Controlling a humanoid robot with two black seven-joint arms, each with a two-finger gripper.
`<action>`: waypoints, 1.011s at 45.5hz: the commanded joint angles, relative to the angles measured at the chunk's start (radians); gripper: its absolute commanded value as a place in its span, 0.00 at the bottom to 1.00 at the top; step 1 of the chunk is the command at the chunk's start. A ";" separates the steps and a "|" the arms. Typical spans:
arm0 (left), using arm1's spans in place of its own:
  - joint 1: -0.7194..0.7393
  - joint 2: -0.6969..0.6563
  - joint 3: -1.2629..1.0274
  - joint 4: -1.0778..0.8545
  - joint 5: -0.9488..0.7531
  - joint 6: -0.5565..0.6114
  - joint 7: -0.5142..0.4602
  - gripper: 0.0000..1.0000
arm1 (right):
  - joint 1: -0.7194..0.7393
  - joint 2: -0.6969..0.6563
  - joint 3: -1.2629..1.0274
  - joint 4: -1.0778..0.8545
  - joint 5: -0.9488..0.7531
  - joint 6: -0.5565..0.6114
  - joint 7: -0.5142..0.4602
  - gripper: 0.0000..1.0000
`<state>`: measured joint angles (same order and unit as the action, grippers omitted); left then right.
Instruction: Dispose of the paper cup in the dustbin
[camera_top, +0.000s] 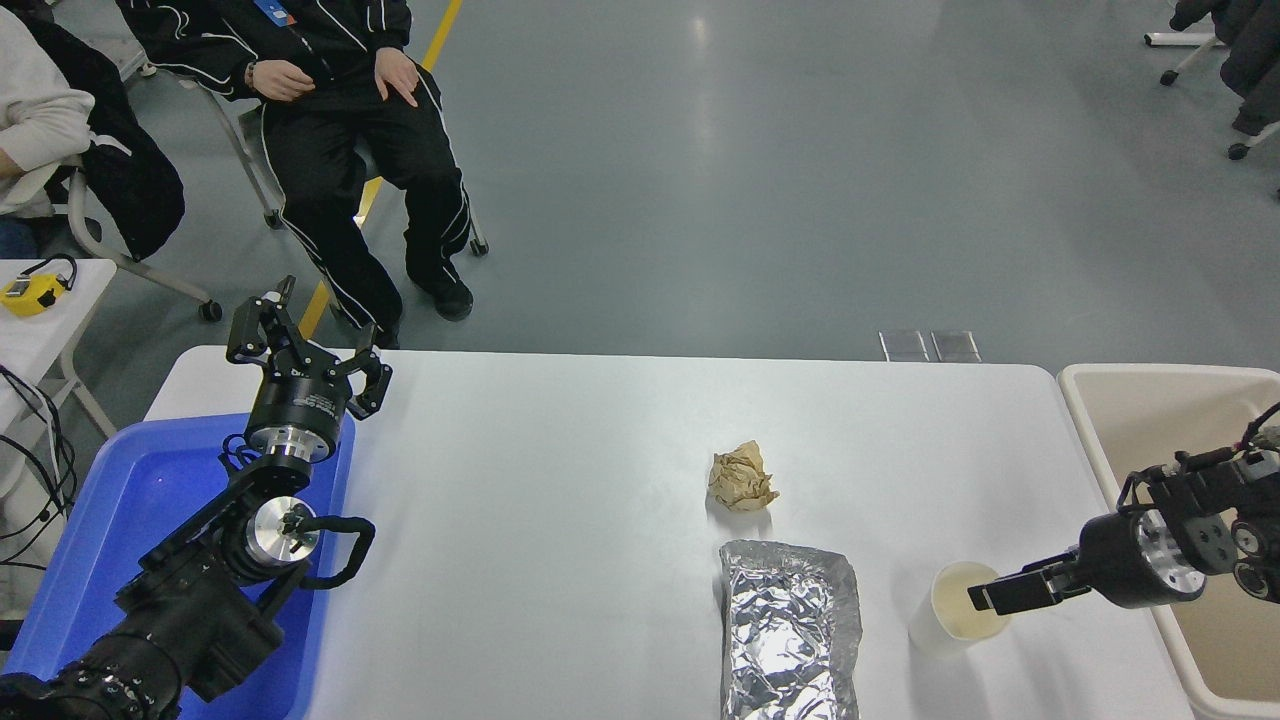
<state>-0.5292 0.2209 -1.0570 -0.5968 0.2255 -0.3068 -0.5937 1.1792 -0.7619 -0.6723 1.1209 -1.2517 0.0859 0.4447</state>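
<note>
From the head view, my only feed, I count one paper cup (958, 610), one dustbin (1130, 385), one crumpled brown paper ball (741, 478), one foil-wrapped packet (790, 628), one blue tub (120, 520) and two arms.

The paper cup stands upright on the white surface (560, 480) near its front right, mouth up, cream inside showing. The foil-wrapped packet lies just to its left, apart from it, and the brown paper ball sits beyond the packet, toward the middle of the surface.

My right tool (1005, 594) reaches in from the right edge and points left, its tip over the cup's mouth at the right side of the rim. I cannot tell from this angle whether its fingers are spread or closed, or whether they touch the rim.

The dustbin sits off the surface's right end, its pale rim just beside the edge; the right arm crosses above its near wall. The cup is outside it, still on the surface.

My left tool (308, 345) is parked at the lower left, above the far corner of the blue tub, its fingers spread and holding nothing.

Beyond the surface, at the upper left, I count two seated people: one person in black (340, 120) with hands on the lap, and a light sleeve (35, 120) at the frame edge. One small yellow device (28, 290) lies on a side table at the left.
</note>
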 joint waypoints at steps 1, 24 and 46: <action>0.000 0.000 0.000 0.000 0.000 0.000 0.000 1.00 | -0.075 0.035 0.003 -0.047 0.009 -0.083 -0.003 0.93; 0.000 0.000 0.000 0.000 0.000 0.000 0.000 1.00 | -0.096 0.061 -0.010 -0.089 0.008 -0.115 0.005 0.00; 0.000 0.000 0.000 0.000 0.000 0.000 0.000 1.00 | -0.027 0.035 0.063 -0.089 0.034 -0.115 0.037 0.00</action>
<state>-0.5292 0.2209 -1.0570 -0.5967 0.2255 -0.3068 -0.5937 1.1036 -0.7046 -0.6623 1.0324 -1.2418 -0.0298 0.4562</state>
